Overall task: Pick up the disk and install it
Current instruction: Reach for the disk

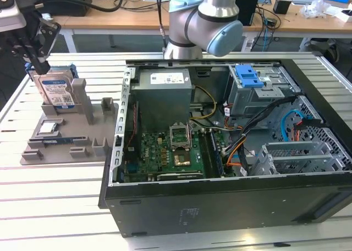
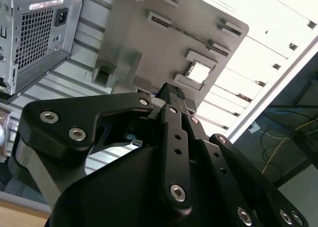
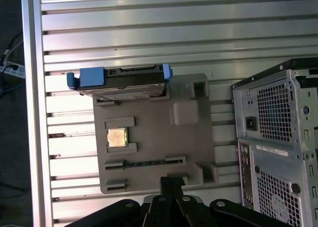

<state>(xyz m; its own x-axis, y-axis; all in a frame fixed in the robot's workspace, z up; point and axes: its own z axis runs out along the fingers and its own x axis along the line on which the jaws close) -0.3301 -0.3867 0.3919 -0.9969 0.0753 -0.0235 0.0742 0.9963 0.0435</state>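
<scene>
The disk [image 1: 55, 89] stands upright on its edge in a slot of a grey fixture [image 1: 66, 146] at the exterior view's left; its silver face carries a white-and-blue label and blue plastic frames it. In the first wrist view the disk [image 3: 119, 80] shows edge-on at the fixture's [image 3: 149, 147] far side. My gripper [image 1: 39, 59] hangs above the fixture, up and to the left of the disk and apart from it. Its black fingertips are together, with nothing between them, in both wrist views [image 3: 172, 182] [image 2: 171, 93].
An open computer case [image 1: 220, 201] lies right of the fixture, with a grey power supply [image 1: 163, 97], a motherboard and a grey drive cage [image 1: 264, 89] topped by a blue latch [image 1: 247, 75]. A processor chip [image 3: 118, 136] rests on the fixture. The slatted metal table [image 1: 55, 196] carries everything.
</scene>
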